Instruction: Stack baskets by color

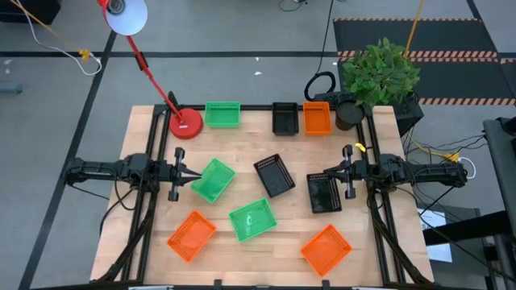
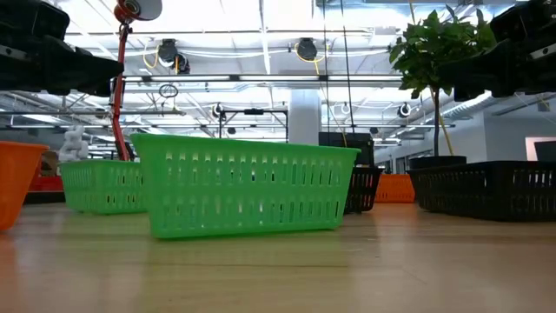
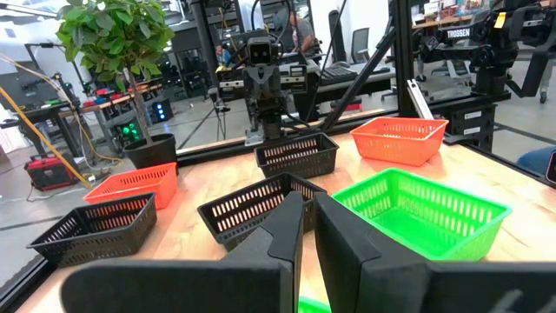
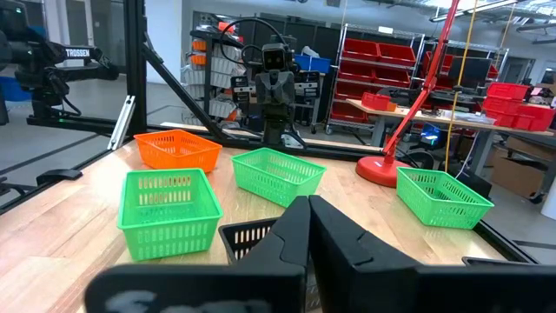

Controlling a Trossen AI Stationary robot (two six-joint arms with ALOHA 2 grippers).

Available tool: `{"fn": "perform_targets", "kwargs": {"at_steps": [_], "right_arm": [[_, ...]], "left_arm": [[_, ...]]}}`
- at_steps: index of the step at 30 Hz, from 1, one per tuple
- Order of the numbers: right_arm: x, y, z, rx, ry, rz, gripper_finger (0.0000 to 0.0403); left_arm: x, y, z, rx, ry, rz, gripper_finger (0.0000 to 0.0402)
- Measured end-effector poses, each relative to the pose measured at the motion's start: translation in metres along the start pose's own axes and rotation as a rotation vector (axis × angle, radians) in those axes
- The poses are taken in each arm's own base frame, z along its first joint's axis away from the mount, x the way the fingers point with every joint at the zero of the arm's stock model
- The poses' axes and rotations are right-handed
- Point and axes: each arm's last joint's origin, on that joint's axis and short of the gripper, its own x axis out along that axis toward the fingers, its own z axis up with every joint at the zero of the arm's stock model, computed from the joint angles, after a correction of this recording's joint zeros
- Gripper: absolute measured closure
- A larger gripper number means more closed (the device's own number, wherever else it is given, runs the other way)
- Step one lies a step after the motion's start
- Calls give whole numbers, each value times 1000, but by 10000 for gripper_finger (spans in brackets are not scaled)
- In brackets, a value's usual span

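At the left side of the table, the left gripper (image 3: 306, 228) has its jaws nearly closed, holding nothing. Green basket (image 1: 213, 179) sits just right of the tips, long axis diagonal. Right gripper (image 1: 316, 179), clenched empty, hovers over the black basket (image 1: 324, 193).

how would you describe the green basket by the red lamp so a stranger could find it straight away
Start at the round red lamp base at the table's far edge. The green basket sits right beside it, square to that edge. Two other green baskets lie out in the middle of the table at an angle; this is the only green one in the back row, which also holds a black basket and an orange basket.
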Motion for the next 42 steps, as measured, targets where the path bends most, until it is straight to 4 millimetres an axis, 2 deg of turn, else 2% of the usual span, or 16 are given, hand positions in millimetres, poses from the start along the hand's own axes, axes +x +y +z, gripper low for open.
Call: {"fn": "perform_targets", "kwargs": {"at_steps": [26, 30, 34, 37, 42], "right_arm": [[0, 0, 0, 5, -3, -1, 403], [0, -1, 5, -1, -48, -10, 403], [1, 0, 2, 38, 13, -6, 403], [-1, -3, 27, 56, -16, -9, 403], [0, -8, 64, 55, 34, -4, 403]], "left_arm": [[0, 0, 0, 0, 0, 0, 366], [0, 0, 0, 0, 0, 0, 366], [0, 0, 0, 0, 0, 0, 366], [0, 0, 0, 0, 0, 0, 366], [0, 0, 0, 0, 0, 0, 366]]}}
